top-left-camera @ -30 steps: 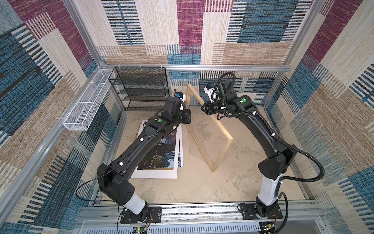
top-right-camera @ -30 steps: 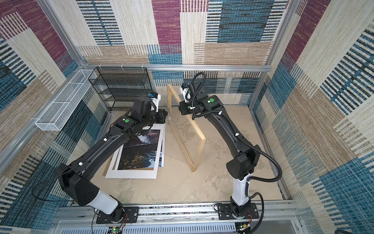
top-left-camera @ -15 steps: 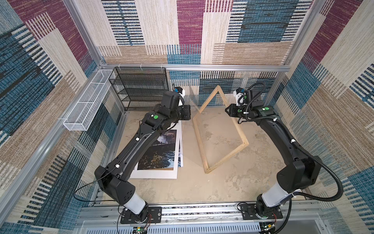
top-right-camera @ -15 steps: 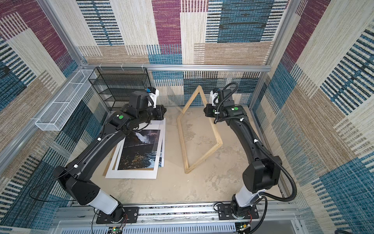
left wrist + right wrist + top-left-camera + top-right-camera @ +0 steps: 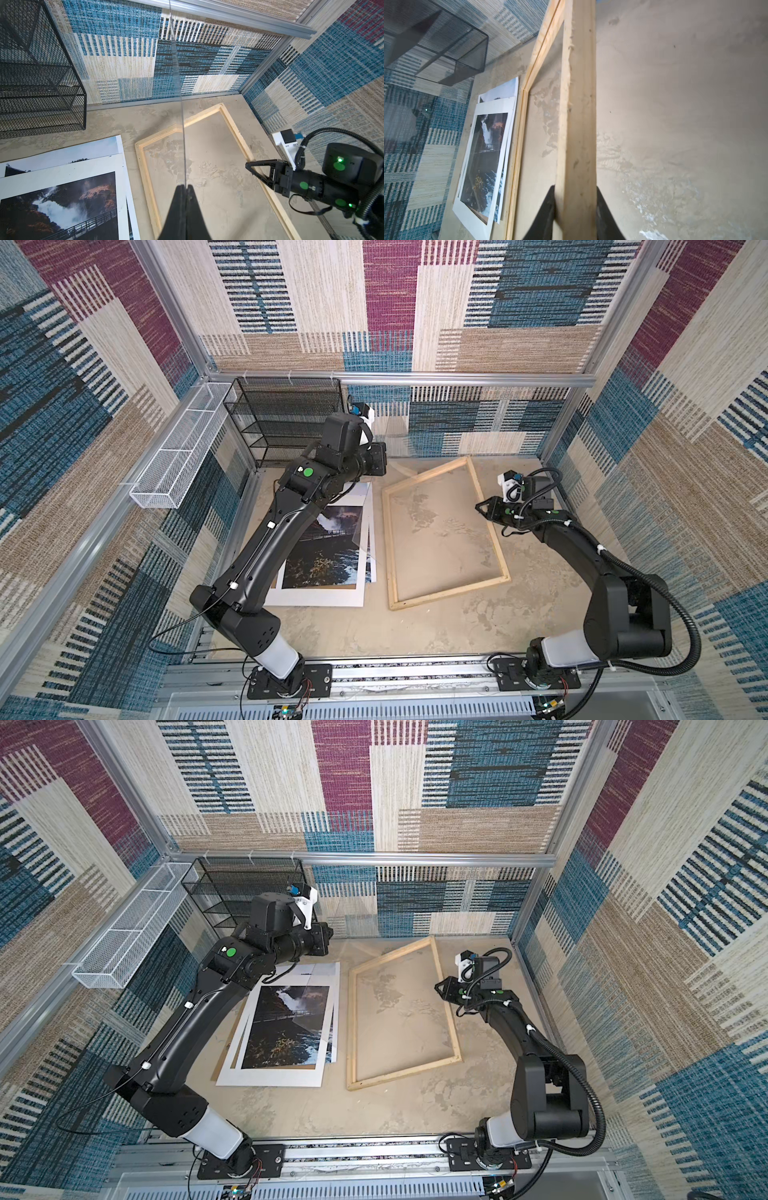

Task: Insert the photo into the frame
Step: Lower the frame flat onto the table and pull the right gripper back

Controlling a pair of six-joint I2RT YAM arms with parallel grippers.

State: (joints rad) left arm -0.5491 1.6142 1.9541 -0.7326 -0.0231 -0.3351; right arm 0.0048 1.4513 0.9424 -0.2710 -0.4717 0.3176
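Left of the frame (image 5: 451, 592), under the left arm | photo (image 5: 328, 547) flat beneath white mat (image 5: 320, 597), long axis roughly parallel to the frame's | left gripper (image 5: 184, 187) pinching clear pane (image 5: 183, 145) | right gripper (image 5: 576, 191) clamping the frame's right rail

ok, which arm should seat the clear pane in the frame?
Left. The left hand is shut on the clear pane, held edge-on by the frame. The right hand is clamped on the frame's rail, so it is probably better steadying it.
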